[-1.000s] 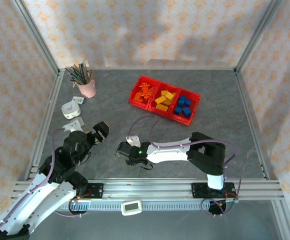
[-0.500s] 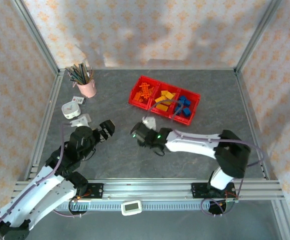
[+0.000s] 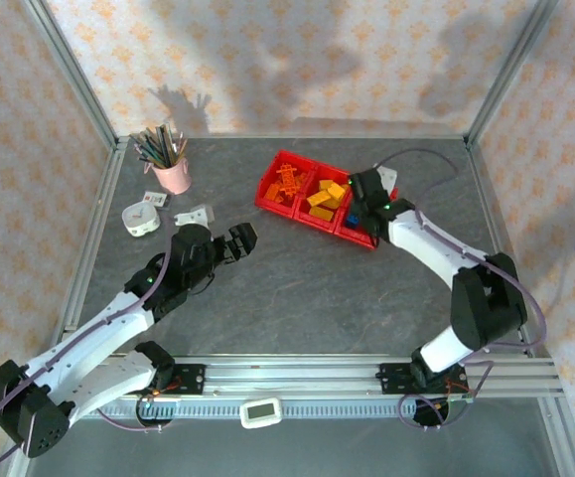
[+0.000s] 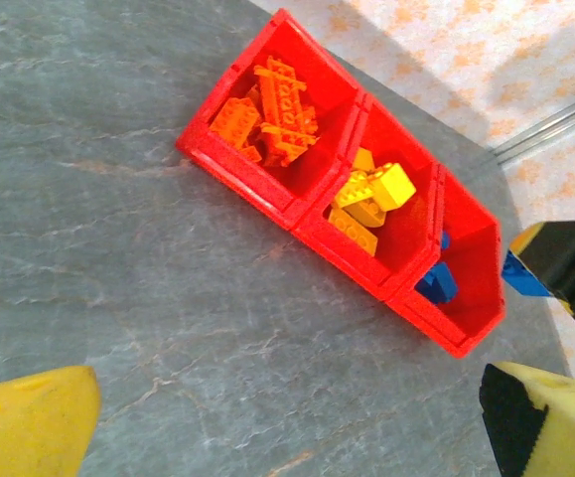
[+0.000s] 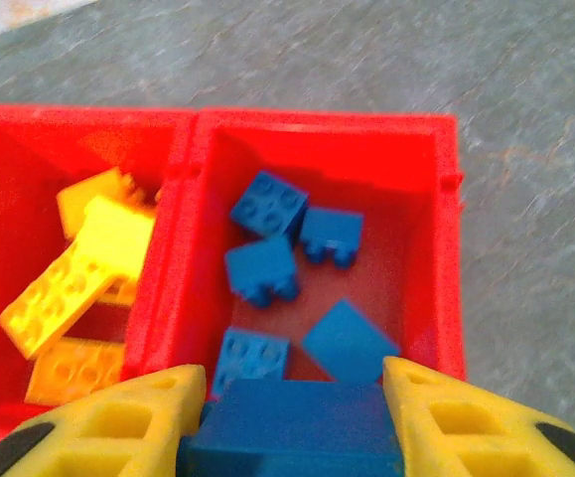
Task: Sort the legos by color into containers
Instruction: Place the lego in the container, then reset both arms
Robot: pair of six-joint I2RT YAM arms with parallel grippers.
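Blue lego brick point(image 5: 292, 437): probably light, rigid, slick plastic; best taken by its flat sides. Clamped in right gripper point(image 5: 289, 397) above end red container point(image 5: 448, 248) holding blue bricks point(image 5: 267, 268). Left gripper point(image 4: 287, 422) spread wide, empty, over surface point(image 4: 168, 298).

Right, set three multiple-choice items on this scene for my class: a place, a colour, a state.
1. The right gripper hangs over which of the three joined bright red plastic bins? A the end one with small blue plastic bricks; B the middle one; C the other end one.
2. Bricks in the middle bin are: A blue; B green; C yellow.
3. The left gripper is: A shut on a brick; B open, empty; C shut, empty.
1 A: blue bricks lie below the blue brick it holds. 2 C: yellow bricks show there. 3 B: its fingers stand wide apart, nothing between.
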